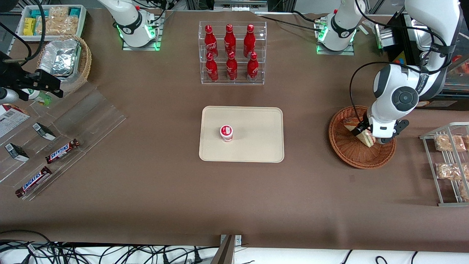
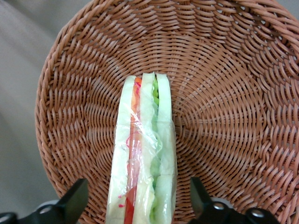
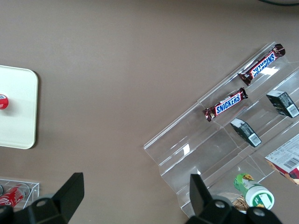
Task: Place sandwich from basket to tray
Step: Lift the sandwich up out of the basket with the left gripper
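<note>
The sandwich (image 2: 145,154), a wrapped wedge with white bread and green and red filling, stands on edge in the reddish-brown wicker basket (image 2: 224,93). My left gripper (image 2: 138,205) is open and lowered over it. One dark finger (image 2: 74,200) stands on each side of the sandwich, with a gap to the wrap. In the front view the gripper (image 1: 366,134) sits inside the basket (image 1: 351,156), partly covering the sandwich (image 1: 351,125). The cream tray (image 1: 256,146) lies mid-table, toward the parked arm from the basket, with a small red-and-white cup (image 1: 226,132) on it.
A clear rack of red bottles (image 1: 232,51) stands farther from the front camera than the tray. A wire rack with bagged snacks (image 1: 449,161) is beside the basket at the working arm's end. An acrylic stand with Snickers bars (image 1: 62,150) and a tan basket with foil containers (image 1: 64,60) lie toward the parked arm's end.
</note>
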Motion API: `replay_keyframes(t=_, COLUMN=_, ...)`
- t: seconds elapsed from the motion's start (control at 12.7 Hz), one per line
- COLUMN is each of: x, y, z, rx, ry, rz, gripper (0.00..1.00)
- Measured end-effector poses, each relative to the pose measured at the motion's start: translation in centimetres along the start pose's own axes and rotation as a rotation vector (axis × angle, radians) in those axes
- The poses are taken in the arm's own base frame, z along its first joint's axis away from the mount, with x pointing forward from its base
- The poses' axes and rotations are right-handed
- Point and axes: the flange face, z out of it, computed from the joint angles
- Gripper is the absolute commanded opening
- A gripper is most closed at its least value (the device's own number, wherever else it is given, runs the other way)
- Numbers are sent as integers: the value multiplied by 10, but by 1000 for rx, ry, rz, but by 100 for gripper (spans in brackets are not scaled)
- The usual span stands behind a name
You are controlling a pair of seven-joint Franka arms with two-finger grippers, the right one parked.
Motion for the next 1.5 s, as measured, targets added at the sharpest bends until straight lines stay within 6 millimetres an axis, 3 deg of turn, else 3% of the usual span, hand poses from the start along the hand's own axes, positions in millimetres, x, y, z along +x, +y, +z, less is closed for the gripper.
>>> replay_keyframes(t=0.55, x=0, y=0, z=-3, rx=-3, ry=4, rz=-14, gripper=38)
replay_keyframes(t=0.87, x=3, y=7, z=-17, rx=-10, ry=16, rz=-25, gripper=36)
replay_keyframes(t=1.02, x=7, y=17, z=-42, rx=10, ry=13, rz=25, gripper=33)
replay_keyframes(t=1.18, x=6, y=33, z=-83, rx=35, ry=8, rz=129, gripper=34)
replay_keyframes(t=1.34, x=-2, y=53, z=-131, rx=51, ry=8, rz=248, gripper=34)
replay_keyframes(t=1.5, x=-21, y=76, z=-164, rx=35, ry=27, rz=345, gripper=34)
